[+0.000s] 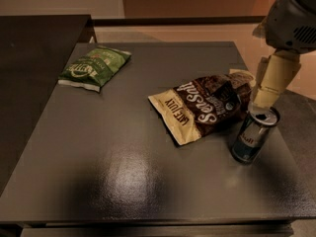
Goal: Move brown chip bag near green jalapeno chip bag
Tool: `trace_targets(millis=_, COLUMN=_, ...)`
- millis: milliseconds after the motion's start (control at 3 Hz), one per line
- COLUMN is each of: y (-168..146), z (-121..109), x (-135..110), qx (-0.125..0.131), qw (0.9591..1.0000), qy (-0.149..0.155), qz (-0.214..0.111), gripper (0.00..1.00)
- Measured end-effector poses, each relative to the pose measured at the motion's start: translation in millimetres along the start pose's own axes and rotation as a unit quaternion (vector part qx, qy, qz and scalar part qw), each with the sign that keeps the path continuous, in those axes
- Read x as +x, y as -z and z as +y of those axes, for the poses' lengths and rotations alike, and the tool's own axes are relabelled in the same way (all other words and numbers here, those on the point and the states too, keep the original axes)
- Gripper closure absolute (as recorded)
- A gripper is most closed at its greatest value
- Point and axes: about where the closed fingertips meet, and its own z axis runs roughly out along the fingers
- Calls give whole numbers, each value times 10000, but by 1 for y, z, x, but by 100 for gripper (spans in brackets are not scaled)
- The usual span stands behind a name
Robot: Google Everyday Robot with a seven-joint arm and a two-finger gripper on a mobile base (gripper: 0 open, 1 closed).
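Observation:
The brown chip bag [205, 107] lies flat right of the table's middle, cream end toward the front left, "Sea Salt" script facing up. The green jalapeno chip bag [94, 67] lies flat near the table's far left corner, well apart from it. My gripper [262, 98] hangs down at the right, cream-coloured, its tip at the brown bag's right end and just above a drink can. Whether it touches the bag cannot be told.
A silver-blue drink can [253, 135] stands upright against the brown bag's right front side, directly under the gripper. The dark grey table [123, 172] has a black counter [34, 48] to its left. The table's right edge lies close behind the can.

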Motion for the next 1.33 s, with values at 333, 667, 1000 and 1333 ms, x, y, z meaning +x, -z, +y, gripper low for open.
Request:
trace_targets(millis=333, y=-10, z=-18, x=-12, qx=-13, qw=9998, qy=-186, qz=82, gripper=0)
trace_targets(millis=667, y=-24, z=-34, x=-19, qx=-35, qw=9991, qy=-379, qz=181, gripper=0)
trace_targets(millis=1000, y=-44, z=-47, x=-16, qx=-67, qw=9980, qy=-557, qz=291, gripper=0)
trace_targets(millis=1333, y=-65, z=-61, x=-8, qx=-50, qw=9965, qy=-748, qz=379, gripper=0)
